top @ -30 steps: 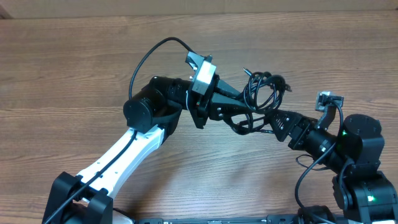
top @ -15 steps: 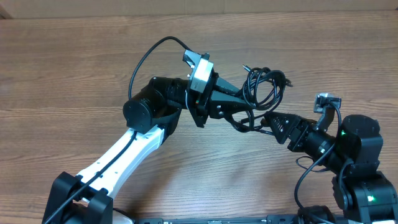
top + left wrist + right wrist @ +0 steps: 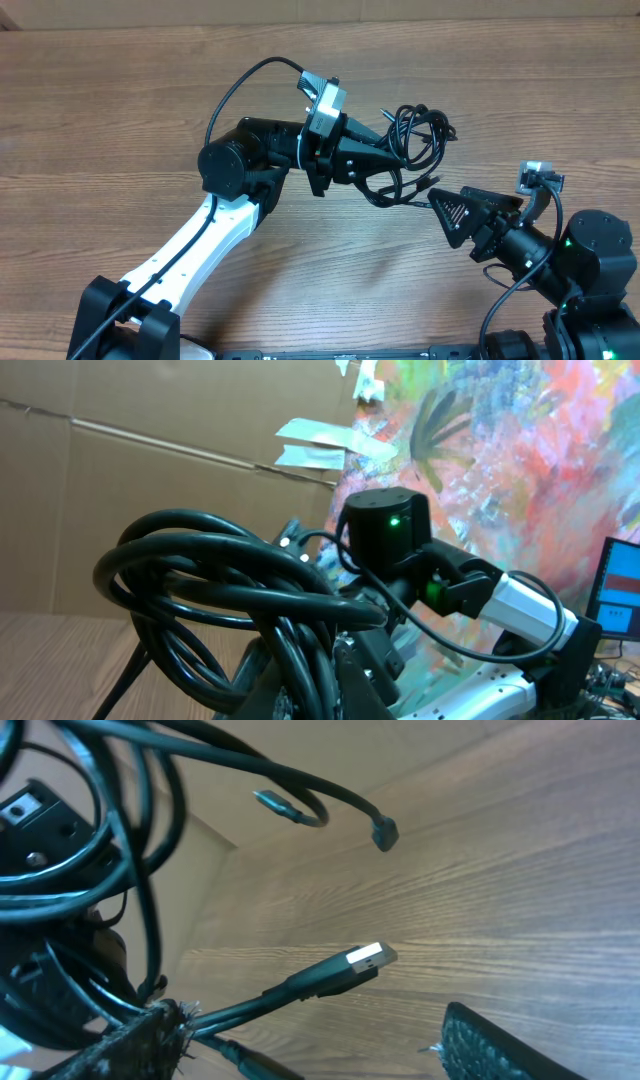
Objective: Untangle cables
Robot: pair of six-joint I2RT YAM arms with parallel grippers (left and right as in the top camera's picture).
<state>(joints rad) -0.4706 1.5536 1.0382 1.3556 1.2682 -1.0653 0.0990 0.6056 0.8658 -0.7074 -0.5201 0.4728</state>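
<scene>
The left tool is clamped on the knotted cables, whose loops bunch just ahead of its tips. The right tool has its fingers wide apart, with one silver-tipped plug between them, ungripped, over the bench

free: table left and far side | obstacle: cables centre-right

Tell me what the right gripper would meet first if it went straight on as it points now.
Probably the silver-tipped plug hanging from the cables that the left gripper holds; depth is unclear.
</scene>
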